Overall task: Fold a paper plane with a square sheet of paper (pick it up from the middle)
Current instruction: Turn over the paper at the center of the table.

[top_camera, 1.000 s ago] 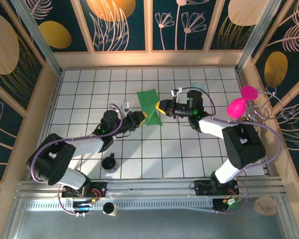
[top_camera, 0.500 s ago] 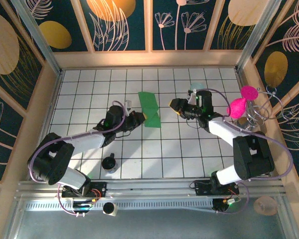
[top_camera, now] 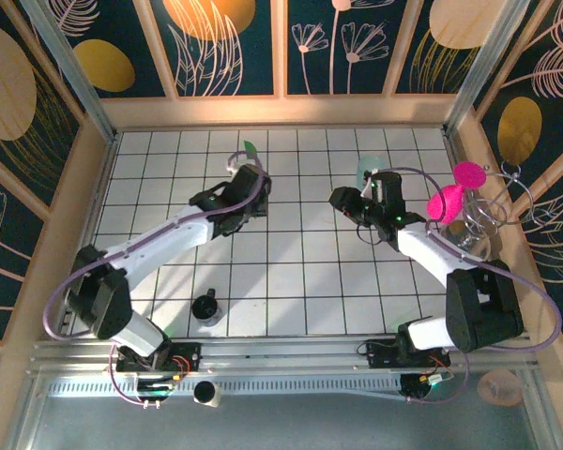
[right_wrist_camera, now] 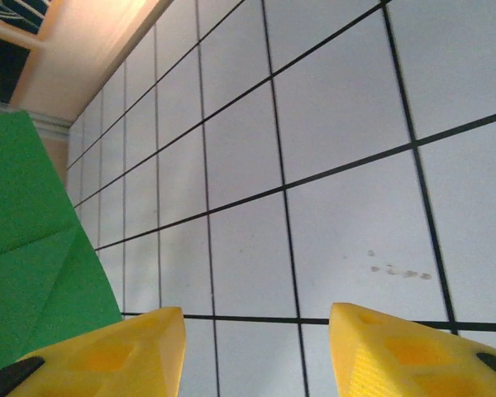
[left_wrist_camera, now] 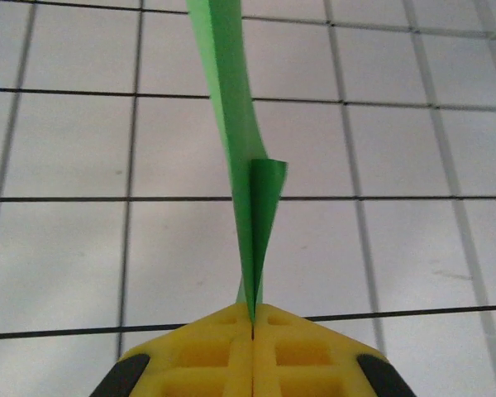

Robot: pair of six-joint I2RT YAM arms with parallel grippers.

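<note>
The square sheet of paper is bright green, folded along a crease, and held edge-on above the tiled table. My left gripper is shut on its near end, yellow jaws pressed together. From the top view just a green tip of the paper sticks out past the left gripper at the back middle-left. My right gripper is open with bare tiles between its fingers; the green paper lies off to its left, with creased flaps. In the top view the right gripper is about three tiles right of the paper. Whether the fold forms the paper plane I cannot tell.
A pale teal cup stands just behind the right gripper. Pink objects and wire loops sit at the right wall. A small black cup stands near the front left. Wooden walls ring the white grid table.
My right gripper let go of the paper, opened and drew back to the right. My left arm stretched out, carrying the paper up and toward the back left.
</note>
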